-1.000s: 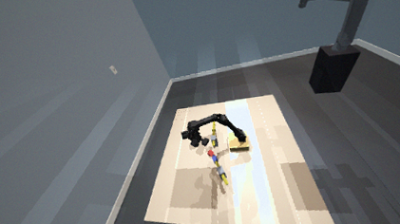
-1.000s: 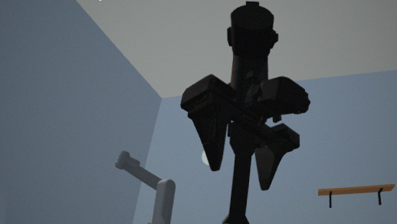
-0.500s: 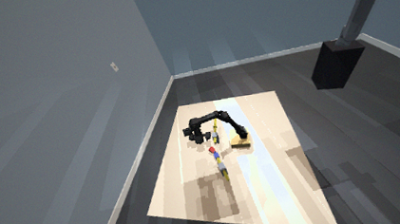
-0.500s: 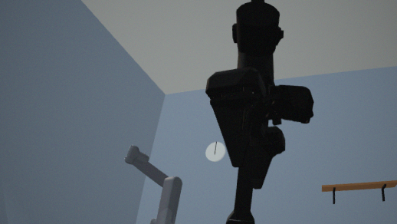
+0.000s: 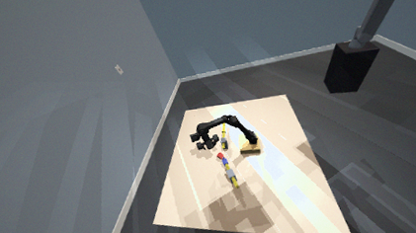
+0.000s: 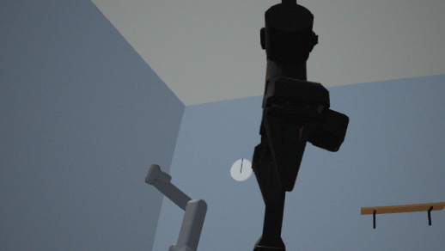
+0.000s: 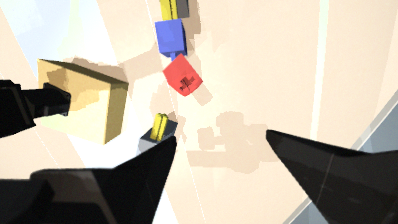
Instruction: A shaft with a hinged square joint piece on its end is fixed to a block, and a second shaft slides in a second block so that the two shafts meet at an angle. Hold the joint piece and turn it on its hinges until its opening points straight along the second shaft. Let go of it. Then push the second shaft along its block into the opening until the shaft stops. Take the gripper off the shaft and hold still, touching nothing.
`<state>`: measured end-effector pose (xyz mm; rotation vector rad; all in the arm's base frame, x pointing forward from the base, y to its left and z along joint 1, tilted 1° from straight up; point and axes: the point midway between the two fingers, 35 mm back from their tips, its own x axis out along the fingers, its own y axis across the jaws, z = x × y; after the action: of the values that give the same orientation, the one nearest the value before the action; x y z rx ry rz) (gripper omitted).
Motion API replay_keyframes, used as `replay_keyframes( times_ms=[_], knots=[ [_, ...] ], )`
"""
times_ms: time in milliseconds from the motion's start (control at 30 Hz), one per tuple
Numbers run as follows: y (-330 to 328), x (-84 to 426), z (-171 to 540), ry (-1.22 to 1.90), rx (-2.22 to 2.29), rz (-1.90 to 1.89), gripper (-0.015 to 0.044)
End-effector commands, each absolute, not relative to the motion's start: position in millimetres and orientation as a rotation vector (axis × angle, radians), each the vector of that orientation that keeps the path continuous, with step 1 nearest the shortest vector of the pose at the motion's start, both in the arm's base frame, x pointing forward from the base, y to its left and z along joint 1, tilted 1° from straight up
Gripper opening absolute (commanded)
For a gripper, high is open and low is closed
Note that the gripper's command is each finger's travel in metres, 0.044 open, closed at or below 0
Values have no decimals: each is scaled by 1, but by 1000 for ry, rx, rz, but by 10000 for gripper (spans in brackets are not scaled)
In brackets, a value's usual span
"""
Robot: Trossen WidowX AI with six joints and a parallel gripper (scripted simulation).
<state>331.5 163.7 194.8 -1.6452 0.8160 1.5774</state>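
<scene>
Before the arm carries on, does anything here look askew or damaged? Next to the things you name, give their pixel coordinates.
I see no clear damage. The red joint piece [image 5: 220, 156] [image 7: 182, 75] sits turned at an angle to the blue piece [image 5: 225, 161] [image 7: 170, 37], which fits its hinges and a turn still to be done.

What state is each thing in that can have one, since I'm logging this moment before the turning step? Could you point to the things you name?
End effector [image 5: 209, 145] [image 7: 220, 137]: open, nothing between its fingers.
Red joint piece [image 5: 220, 156] [image 7: 183, 75]: not held, attached at the blue piece.
Blue piece [image 5: 225, 161] [image 7: 170, 37]: on the fixed shaft's end.
Second shaft [image 5: 224, 132] [image 7: 159, 127]: in its grey block [image 5: 224, 144] [image 7: 159, 141], outside the joint piece.
</scene>
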Motion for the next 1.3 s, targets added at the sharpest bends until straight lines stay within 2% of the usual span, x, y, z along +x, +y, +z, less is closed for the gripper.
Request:
replay_keyframes(
  times_ms=[0, 533, 767, 1267],
  knots=[
    [164, 331, 193, 728, -1736, 1663, 440],
    [164, 332, 190, 359, -2038, 1938, 440],
    [164, 332, 188, 355, -2041, 1941, 440],
    [167, 338, 132, 355, -2041, 1941, 440]
  ],
)
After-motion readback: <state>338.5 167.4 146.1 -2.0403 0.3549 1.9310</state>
